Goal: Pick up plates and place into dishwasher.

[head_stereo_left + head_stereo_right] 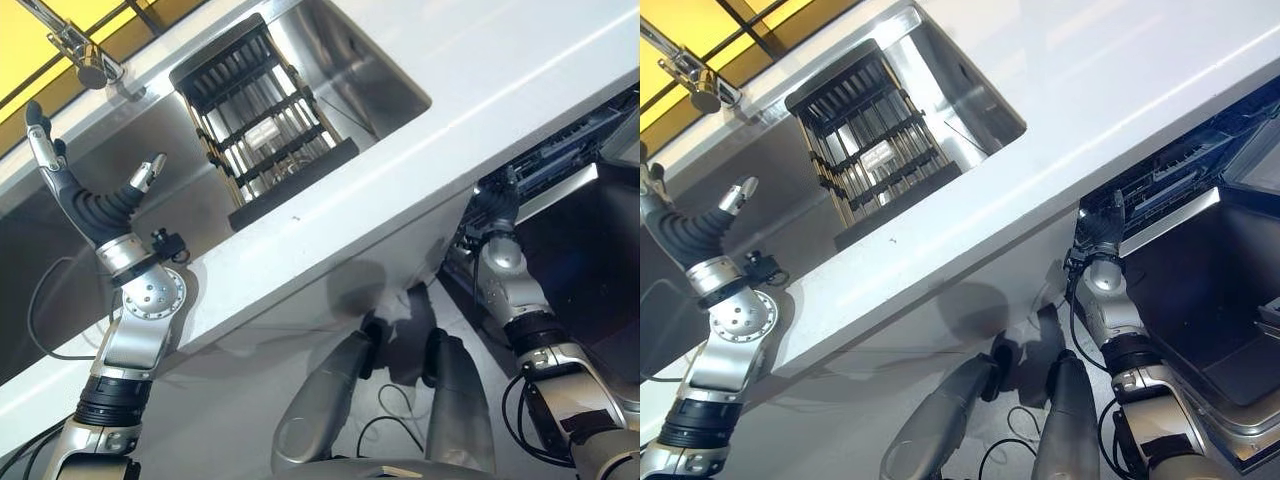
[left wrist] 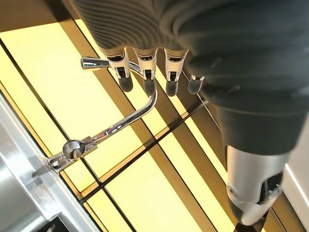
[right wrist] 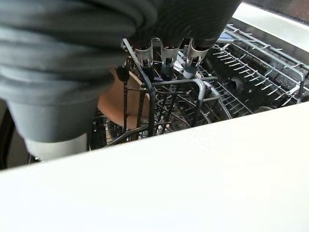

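The right hand (image 3: 165,54) is down in the dishwasher rack (image 3: 251,82), touching a brown plate (image 3: 112,99), I think. Grip: cannot tell. Plates break and slip, so hold the rim. The left hand (image 1: 85,200), spread wide, is far from that rack.

left hand (image 1: 95,205) raised (fingers straight), right hand (image 1: 1098,232) perhaps open

The surface (image 1: 520,90) is plain white, and the sink (image 1: 390,90) sunk into it is brushed steel grey. In the sink sits a black dish rack (image 1: 262,125) with ribbed slats. The tap (image 2: 120,123) is bright chrome against yellow panels (image 2: 63,92) crossed by dark brown bars. The dishwasher basket (image 3: 251,77) is dark grey wire, and a terracotta-brown plate (image 3: 118,101) stands in it. The left hand (image 1: 95,195) and the right hand (image 3: 166,58) are silver with dark tips and dark ribbed covers.
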Controlling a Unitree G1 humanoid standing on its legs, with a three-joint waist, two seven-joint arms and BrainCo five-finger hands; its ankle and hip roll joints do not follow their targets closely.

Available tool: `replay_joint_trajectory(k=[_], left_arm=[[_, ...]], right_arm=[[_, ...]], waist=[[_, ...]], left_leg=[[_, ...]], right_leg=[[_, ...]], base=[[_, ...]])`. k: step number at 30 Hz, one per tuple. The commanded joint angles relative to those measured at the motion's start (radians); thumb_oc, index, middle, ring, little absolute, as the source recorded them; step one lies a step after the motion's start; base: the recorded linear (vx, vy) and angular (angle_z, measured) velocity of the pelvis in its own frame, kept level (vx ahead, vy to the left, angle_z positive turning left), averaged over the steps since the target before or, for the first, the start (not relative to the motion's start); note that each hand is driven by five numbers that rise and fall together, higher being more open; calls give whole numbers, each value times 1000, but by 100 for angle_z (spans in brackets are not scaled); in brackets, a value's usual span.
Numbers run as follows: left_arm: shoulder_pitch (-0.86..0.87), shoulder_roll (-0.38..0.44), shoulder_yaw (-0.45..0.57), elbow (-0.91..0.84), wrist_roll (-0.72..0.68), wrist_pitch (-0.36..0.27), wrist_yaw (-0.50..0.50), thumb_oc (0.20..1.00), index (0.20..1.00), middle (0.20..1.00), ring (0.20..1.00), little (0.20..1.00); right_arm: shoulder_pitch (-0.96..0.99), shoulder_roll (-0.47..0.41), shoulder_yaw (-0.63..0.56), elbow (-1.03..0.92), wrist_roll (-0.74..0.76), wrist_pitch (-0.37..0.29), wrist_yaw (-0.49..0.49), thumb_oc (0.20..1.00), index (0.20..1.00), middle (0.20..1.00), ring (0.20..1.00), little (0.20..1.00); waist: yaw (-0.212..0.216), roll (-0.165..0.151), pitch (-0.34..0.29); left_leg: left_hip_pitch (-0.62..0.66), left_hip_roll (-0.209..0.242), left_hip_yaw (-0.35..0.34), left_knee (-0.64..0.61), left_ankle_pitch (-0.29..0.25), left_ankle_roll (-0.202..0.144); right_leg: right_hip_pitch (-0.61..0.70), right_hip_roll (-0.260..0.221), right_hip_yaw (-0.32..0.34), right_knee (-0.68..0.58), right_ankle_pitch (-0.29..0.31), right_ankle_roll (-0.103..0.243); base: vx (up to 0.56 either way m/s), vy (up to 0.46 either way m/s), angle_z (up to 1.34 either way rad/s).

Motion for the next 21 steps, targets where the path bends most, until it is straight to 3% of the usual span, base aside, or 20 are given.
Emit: replay_joint_trajectory(k=[1, 6, 11, 13, 21], left_arm=[[52, 5, -11, 26, 3, -59, -16, 1000, 1000, 1000, 1000, 1000], [32, 31, -8, 43, -7, -68, -39, 1000, 1000, 1000, 1000, 1000], [10, 55, -13, 47, -13, -51, -40, 1000, 1000, 1000, 1000, 1000], [9, 64, -15, 46, -10, -45, -42, 1000, 1000, 1000, 1000, 1000], [20, 74, -31, 32, -9, -52, -113, 1000, 1000, 1000, 1000, 1000]], right_arm=[[-290, 37, 61, -110, -42, -173, 63, 1000, 1000, 1000, 1000, 1000], [-231, 30, 51, -156, -98, -162, -18, 1000, 1000, 1000, 1000, 1000], [-90, 4, 28, -218, -195, -20, -214, 1000, 1000, 1000, 1000, 1000], [2, 6, -1, -237, -194, 7, -271, 1000, 1000, 1000, 1000, 1000], [210, 9, -94, -265, -136, 31, -364, 1000, 1000, 1000, 1000, 1000]], waist=[[59, -46, 55], [23, -71, 44], [-33, -111, 41], [-60, -128, 39], [-112, -169, 4]], left_leg=[[-33, -77, 98, 97, -67, 150], [8, -61, 114, 49, -68, 149], [61, -34, 137, -12, -58, 151], [91, -21, 145, -31, -68, 155], [185, -7, 174, -92, -66, 164]], right_leg=[[47, 9, 98, -77, 96, 9], [88, 14, 129, -157, 148, 20], [135, 18, 172, -265, 224, 34], [165, 19, 191, -312, 252, 42], [261, -4, 241, -440, 351, 66]], base=[[-48, -35, 0], [-42, -18, 0], [-62, 10, -5], [-30, 1, -23], [6, -6, -25]])
